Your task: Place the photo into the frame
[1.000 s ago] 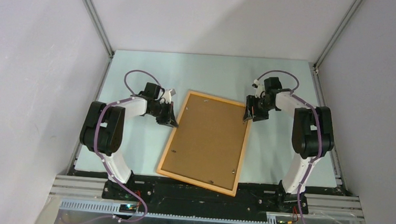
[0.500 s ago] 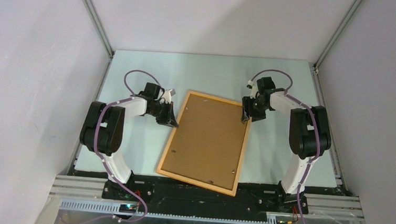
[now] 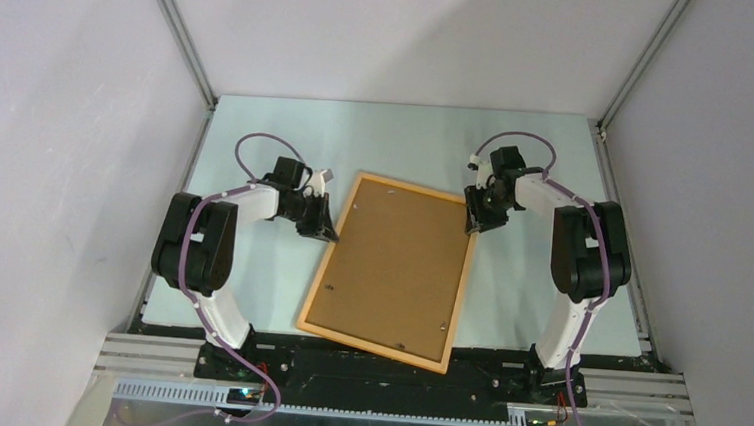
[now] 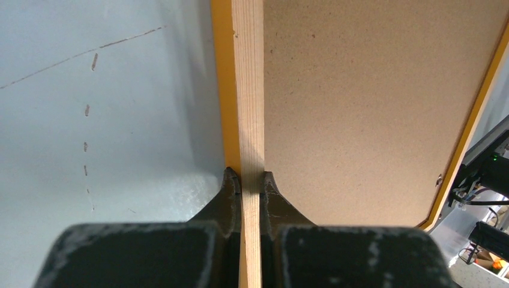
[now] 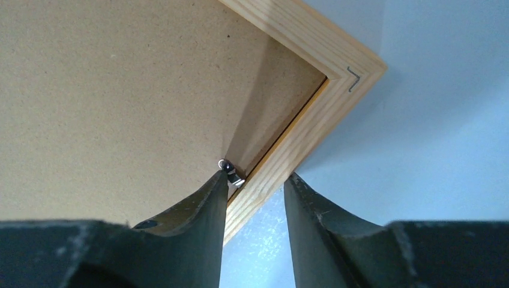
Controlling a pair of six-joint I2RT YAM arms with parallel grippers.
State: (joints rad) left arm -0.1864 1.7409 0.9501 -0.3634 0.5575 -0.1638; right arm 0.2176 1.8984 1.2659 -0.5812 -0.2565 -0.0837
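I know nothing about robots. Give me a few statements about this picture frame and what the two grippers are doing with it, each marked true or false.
1. The frame lies face down, its brown backing board showing. True.
2. The left gripper hangs clear of the frame. False: it is shut on the frame's left rail.
3. The right gripper straddles the frame's rail near a corner, its fingers apart. True.
4. The photo lies on the table beside the frame. False: no photo shows in any view.
5. One finger of the right gripper is next to a small metal tab at the board's edge. True.
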